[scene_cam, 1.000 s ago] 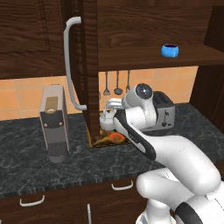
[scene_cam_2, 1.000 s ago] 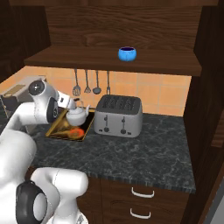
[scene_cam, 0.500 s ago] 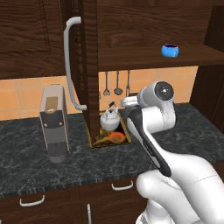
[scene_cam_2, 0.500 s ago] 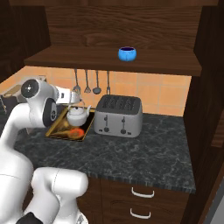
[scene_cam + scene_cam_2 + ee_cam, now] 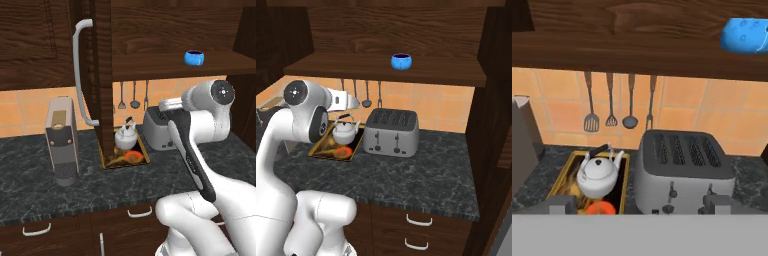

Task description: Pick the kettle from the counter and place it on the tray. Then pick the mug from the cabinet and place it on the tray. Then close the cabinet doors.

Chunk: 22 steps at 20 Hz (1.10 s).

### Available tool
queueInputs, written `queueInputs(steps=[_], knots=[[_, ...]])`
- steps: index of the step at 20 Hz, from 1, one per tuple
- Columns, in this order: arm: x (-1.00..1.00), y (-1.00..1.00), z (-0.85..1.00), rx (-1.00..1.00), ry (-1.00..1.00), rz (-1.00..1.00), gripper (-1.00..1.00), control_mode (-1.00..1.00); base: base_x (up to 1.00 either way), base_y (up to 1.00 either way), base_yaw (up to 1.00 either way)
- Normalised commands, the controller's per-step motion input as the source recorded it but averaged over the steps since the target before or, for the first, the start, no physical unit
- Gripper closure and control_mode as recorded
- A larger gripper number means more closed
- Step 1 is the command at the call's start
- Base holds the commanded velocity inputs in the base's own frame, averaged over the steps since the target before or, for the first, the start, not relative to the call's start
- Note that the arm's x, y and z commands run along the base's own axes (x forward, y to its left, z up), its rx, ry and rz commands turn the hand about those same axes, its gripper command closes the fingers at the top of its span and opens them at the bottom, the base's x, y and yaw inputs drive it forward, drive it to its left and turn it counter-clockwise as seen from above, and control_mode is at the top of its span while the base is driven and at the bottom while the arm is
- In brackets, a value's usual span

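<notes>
**Kettle on tray, gripper released**

Left base view: silver kettle [image 5: 124, 137] sits on the gold-rimmed tray [image 5: 142, 148], left of the toaster [image 5: 157, 131].

Right base view: blue mug [image 5: 401, 61] stands on the cabinet [image 5: 446, 75] shelf above the toaster.

Hand view: gripper [image 5: 639, 206] spread wide, holding nothing.

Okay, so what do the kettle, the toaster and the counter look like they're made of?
Kettle: seemingly polished pale metal, silvery sheen, dark handle. Toaster: likely brushed grey metal, dull even sheen. Counter: looks like dark marbled stone with lighter veins.
</notes>
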Motion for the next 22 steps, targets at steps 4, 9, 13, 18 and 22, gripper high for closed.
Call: queueInputs(steps=[4,9,13,18,22], knots=[[-0.27,-0.5,0.72,0.0,0.0,0.0,-1.0,-1.0,0.0,0.0,0.0],[-0.22,-0.57,0.52,0.0,-0.02,0.0,-1.0,-1.0,0.0,0.0,0.0],[-0.13,-0.51,0.52,0.0,0.0,0.0,-1.0,-1.0,0.0,0.0,0.0],[-0.01,-0.47,0.42,0.05,0.0,0.0,-1.0,-1.0,0.0,0.0,0.0],[0.1,-0.42,0.1,0.11,0.0,0.0,-1.0,-1.0,0.0,0.0,0.0]])
